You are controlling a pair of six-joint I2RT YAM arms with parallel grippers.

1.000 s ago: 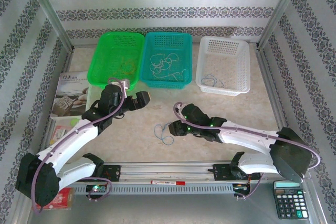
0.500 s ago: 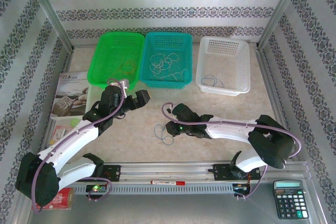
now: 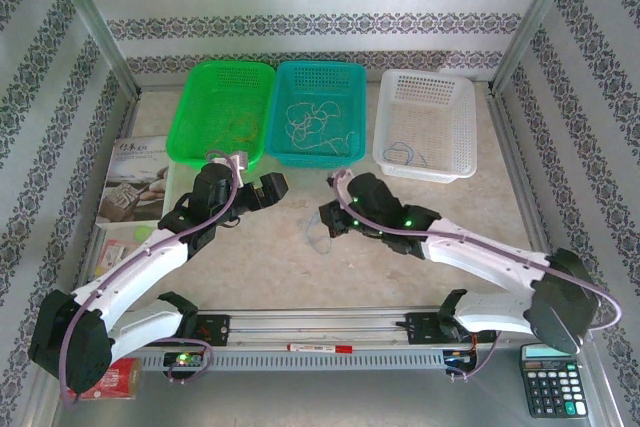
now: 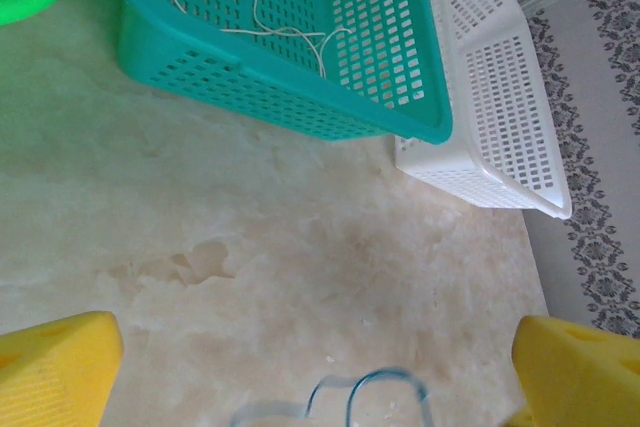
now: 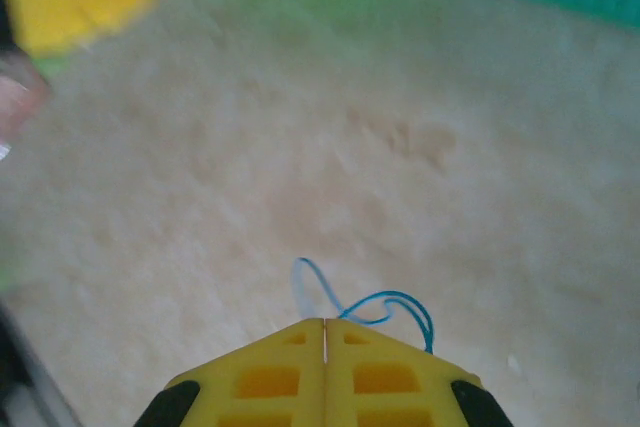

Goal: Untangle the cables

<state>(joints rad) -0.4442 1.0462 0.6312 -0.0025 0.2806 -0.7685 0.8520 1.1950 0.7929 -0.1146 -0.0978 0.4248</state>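
Right gripper (image 5: 324, 325) clamps the pale blue cable (image 5: 395, 295) at its fingertips — I risk slippage from that shallow pinch; left gripper (image 4: 318, 362) spread wide.

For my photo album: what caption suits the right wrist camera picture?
The right gripper, its yellow jaws shut, pinches a thin blue looped wire above a mottled beige tabletop.

CHANGE: right gripper (image 5: 325, 325) has closed, pinching the pale blue cable (image 5: 380, 302) | cable drawn off its former table spot | right arm swung toward the teal basket (image 3: 318, 160)
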